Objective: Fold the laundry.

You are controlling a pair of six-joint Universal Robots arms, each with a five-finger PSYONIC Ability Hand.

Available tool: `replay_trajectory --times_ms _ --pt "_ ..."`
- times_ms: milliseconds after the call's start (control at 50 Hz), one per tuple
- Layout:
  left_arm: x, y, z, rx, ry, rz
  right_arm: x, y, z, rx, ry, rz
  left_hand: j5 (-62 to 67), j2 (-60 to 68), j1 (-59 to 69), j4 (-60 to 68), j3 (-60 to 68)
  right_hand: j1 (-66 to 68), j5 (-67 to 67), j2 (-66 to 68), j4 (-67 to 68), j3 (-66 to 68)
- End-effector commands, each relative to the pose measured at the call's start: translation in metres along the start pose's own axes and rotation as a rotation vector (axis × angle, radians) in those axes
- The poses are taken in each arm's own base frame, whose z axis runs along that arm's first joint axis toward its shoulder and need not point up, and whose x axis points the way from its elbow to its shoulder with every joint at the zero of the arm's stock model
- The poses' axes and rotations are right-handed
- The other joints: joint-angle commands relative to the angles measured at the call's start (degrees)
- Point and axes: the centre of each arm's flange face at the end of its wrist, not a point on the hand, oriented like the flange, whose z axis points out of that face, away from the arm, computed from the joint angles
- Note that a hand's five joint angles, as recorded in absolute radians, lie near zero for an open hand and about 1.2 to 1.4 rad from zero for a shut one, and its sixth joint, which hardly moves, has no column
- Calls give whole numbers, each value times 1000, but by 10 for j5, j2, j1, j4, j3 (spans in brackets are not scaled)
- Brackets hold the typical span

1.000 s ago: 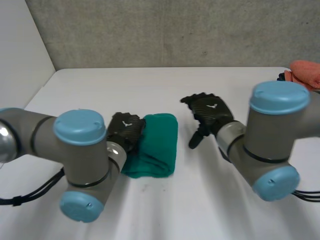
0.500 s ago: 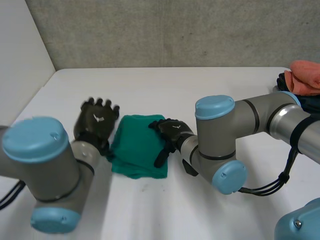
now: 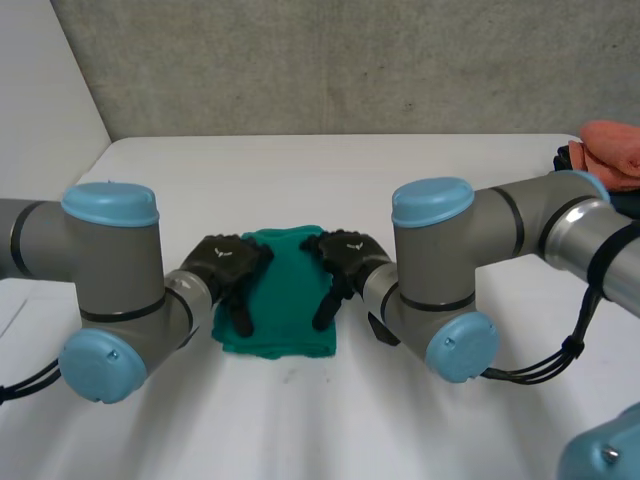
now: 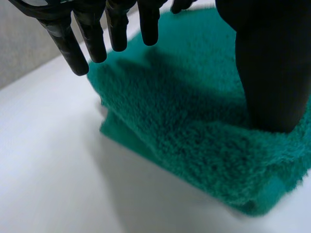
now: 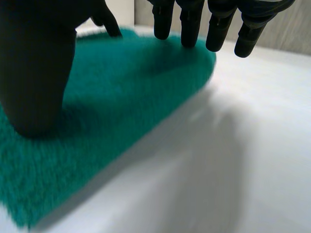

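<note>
**Q:** Where does the towel (image 3: pixel 283 305) lie?

**A:** It lies folded flat on the table (image 3: pixel 300 180). The left robot hand (image 3: pixel 228 265) is on its left edge and the right robot hand (image 3: pixel 345 258) on its right edge. Both are open, thumbs pressing the pile, fingers straight.

**Q:** The risk?

**A:** Uneven pressure or a sideways drag may skew the layers and undo the fold.
</note>
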Motion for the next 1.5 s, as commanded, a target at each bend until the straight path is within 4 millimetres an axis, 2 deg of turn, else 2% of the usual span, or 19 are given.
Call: replay_trajectory --times_ms 20,100,160,220,280,360,400,420,480,520,600,740,920,1120,1220,1500 --pt "-5 9 3 -21 -61 6 3 13 6 -38 34 -84 -12 -2 9 0 -6 -30 -27 -23 -24 -23" --pt "-5 4 -1 -5 -67 11 3 4 2 -14 57 -140 -12 -2 9 0 -6 -30 -27 -23 -24 -23" --pt "-8 -14 -8 49 -77 15 1 -13 -7 26 75 -184 -12 -2 9 0 -6 -30 -27 -23 -24 -23" --pt "-13 -33 -17 115 -88 15 -12 -28 -23 78 91 -251 -16 -5 6 -4 -10 -30 -27 -23 -24 -23" --pt "-17 -55 -24 190 -89 15 -23 -30 -30 120 113 -316 -14 -4 8 -2 -8 -30 -27 -23 -24 -23" --pt "-15 -80 -30 284 -14 30 -44 -19 -41 174 130 -425 -7 3 14 5 -1 -30 -27 -23 -24 -23" --pt "-13 -90 -33 325 37 39 -57 -8 -46 182 126 -479 -2 8 19 10 4 -30 -27 -23 -24 -23" --pt "-10 -98 -38 362 99 51 -61 -3 -47 183 120 -490 -2 8 19 10 4 -30 -27 -23 -24 -23" --pt "1 -107 -44 407 242 72 -73 18 -50 161 85 -511 -4 7 18 8 2 -30 -27 -23 -24 -23" --pt "5 -108 -47 415 302 81 -77 34 -47 128 67 -517 -7 3 14 5 -1 -30 -27 -23 -24 -23" --pt "9 -114 -53 430 397 90 -78 47 -40 106 57 -511 -11 0 11 1 -5 -30 -27 -23 -24 -23" --pt "8 -127 -60 454 426 100 -79 52 -24 159 61 -512 -12 -2 9 0 -6 -30 -27 -23 -24 -23" --pt "12 -130 -59 464 435 107 -81 58 -11 198 57 -514 -11 0 11 1 -5 -30 -27 -23 -24 -23" --pt "15 -132 -60 472 444 112 -82 56 -4 238 57 -510 -11 0 11 1 -5 9 12 17 15 17" --pt "16 -133 -60 477 445 114 -82 54 -1 263 64 -530 -11 0 11 1 -5 81 84 89 87 89" --pt "15 -134 -60 478 443 114 -83 47 7 302 47 -531 -11 0 11 1 -5 103 106 111 109 111"
